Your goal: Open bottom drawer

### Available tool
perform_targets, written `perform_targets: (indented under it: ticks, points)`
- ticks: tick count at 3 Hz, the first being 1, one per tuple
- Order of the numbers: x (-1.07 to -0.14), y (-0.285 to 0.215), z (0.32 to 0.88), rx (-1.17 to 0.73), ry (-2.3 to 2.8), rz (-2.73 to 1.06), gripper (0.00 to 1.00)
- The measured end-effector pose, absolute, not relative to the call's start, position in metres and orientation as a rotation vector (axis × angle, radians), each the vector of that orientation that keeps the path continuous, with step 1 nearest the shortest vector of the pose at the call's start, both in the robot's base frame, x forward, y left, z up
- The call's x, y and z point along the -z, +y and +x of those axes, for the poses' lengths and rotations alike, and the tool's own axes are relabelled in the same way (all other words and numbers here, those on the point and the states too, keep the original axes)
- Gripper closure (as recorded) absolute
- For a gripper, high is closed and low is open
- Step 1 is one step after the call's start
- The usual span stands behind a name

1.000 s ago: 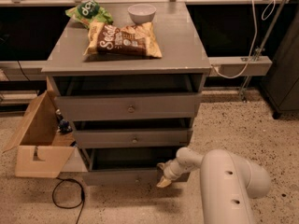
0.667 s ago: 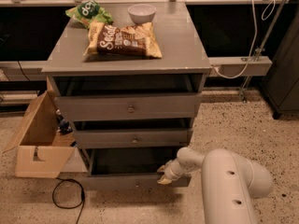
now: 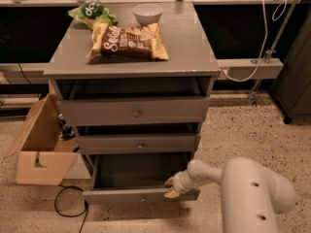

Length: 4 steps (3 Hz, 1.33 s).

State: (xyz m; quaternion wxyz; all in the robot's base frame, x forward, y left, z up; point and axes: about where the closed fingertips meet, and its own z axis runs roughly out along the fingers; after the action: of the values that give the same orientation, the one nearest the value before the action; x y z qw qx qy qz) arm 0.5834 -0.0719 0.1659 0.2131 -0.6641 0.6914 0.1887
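Observation:
The grey cabinet (image 3: 131, 57) has three drawers. The bottom drawer (image 3: 141, 194) has a slim front with a tiny knob (image 3: 142, 197) and stands pulled well out, its dark inside showing. My gripper (image 3: 171, 187) is at the right part of that drawer's top front edge, its yellowish fingertips (image 3: 171, 193) touching the front. My white arm (image 3: 252, 198) comes in from the lower right. The top drawer (image 3: 133, 111) and middle drawer (image 3: 138, 143) stand slightly out.
On the cabinet top lie a brown chip bag (image 3: 127, 39), a green bag (image 3: 92, 11) and a white bowl (image 3: 147, 12). An open cardboard box (image 3: 39, 144) stands on the floor to the left, with a black cable (image 3: 68, 210) near it. A white cable (image 3: 252, 47) hangs at the right.
The bottom drawer has slid further out toward the camera, and my gripper has moved with its front edge.

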Motion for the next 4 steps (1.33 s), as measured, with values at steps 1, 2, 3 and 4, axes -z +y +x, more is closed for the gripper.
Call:
perform_targets:
  ticks: [1, 2, 3, 4]
  points:
    - [-0.163, -0.068, 0.548, -0.563, 1.92, -1.763, 1.0]
    - [-0.164, -0.068, 0.548, -0.563, 1.92, -1.763, 1.0]
    - [-0.159, -0.067, 0.533, -0.589, 1.916, -1.726, 1.0]
    - [-0.163, -0.066, 0.533, -0.59, 1.916, -1.726, 1.0]
